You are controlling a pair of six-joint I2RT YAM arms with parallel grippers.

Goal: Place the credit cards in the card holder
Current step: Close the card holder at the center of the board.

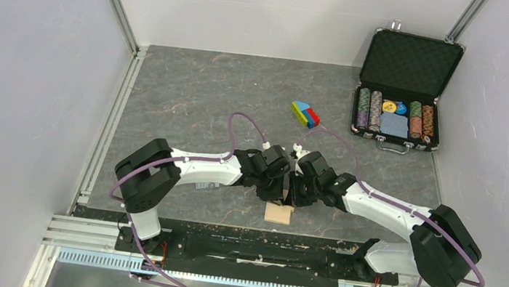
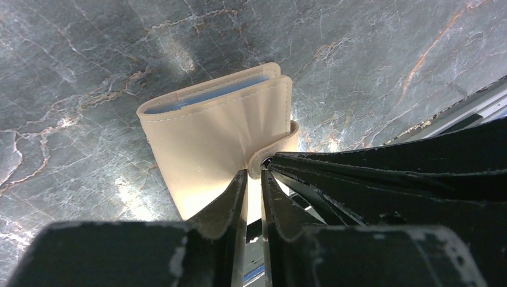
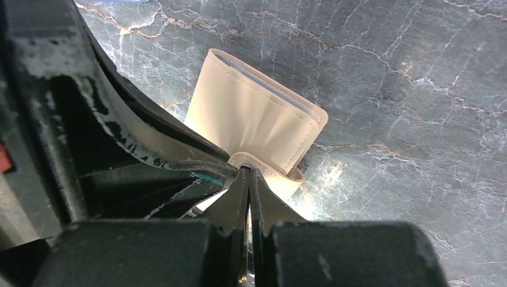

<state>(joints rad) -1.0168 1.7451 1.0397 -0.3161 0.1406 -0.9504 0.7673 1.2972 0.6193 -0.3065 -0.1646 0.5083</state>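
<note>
The holder (image 2: pixel 215 131) is folded shut and sits just ahead of both sets of fingertips, where the two arms meet nose to nose over the worktop (image 2: pixel 89 60). Its fold points away from the left end effector (image 2: pixel 254 179), and blue-white pocket edges show along the far rim. The closing strap (image 2: pixel 286 143) curls round the holder's open edge and ends right at the tips.

The left end effector stands narrow. A thin slit shows between its fingers, with the pale leather visible through it, and nothing looks clamped there. The right end effector (image 3: pixel 245 173) is pressed fully together, its tips at the end of the strap, and it seems to pinch that strap.

A pale card lies on the table beside the left arm, but I cannot tell whether the other cards are already tucked in the pockets or hidden under the arms.

With the holder folded and the strap in hand, this looks like work on the closure, not on a card. If the other cards are inside, the next move is to press the strap's end flat against the holder's face until the snap catches, with the left side bracing the body. If they are not inside, the strap must be drawn back toward the right end effector so the holder can open.
</note>
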